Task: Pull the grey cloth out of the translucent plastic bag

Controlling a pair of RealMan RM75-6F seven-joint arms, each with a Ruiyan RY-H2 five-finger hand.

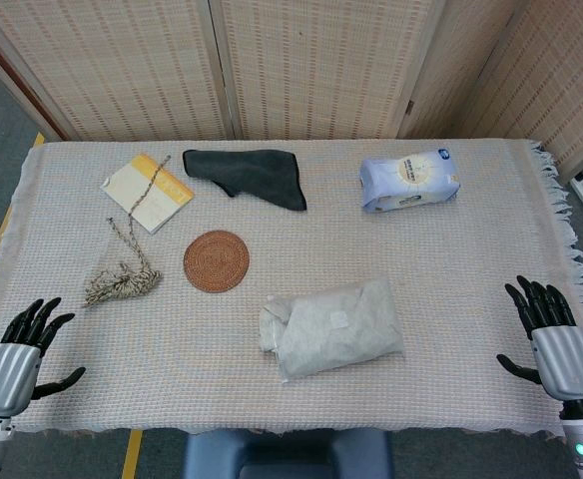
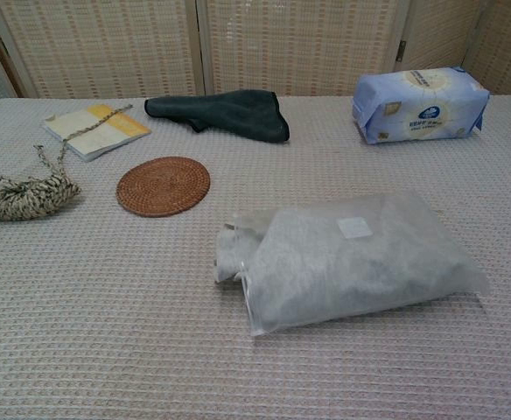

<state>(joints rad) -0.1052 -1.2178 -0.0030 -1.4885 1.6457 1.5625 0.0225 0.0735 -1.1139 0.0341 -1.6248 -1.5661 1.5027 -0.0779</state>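
Surface: table (image 1: 451,329) under a pale woven cloth, fringed at the right edge
Centre: translucent plastic bag (image 1: 339,327), grey cloth inside
Far side: dark cloth (image 1: 252,175), tissue pack (image 1: 409,181), yellow booklet (image 1: 147,192)
Left: round wicker coaster (image 1: 216,260), twine bundle (image 1: 122,281)

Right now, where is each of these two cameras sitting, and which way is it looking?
Head view: high above the near table edge, looking steeply down on the whole table; the left hand and right hand show, open, at the bottom corners.
Chest view: lower, near table height, looking forward across the table toward the folding screen; no part of the robot shows.
Shared: the translucent plastic bag, round woven coaster, dark cloth, tissue pack, booklet and rope bundle.
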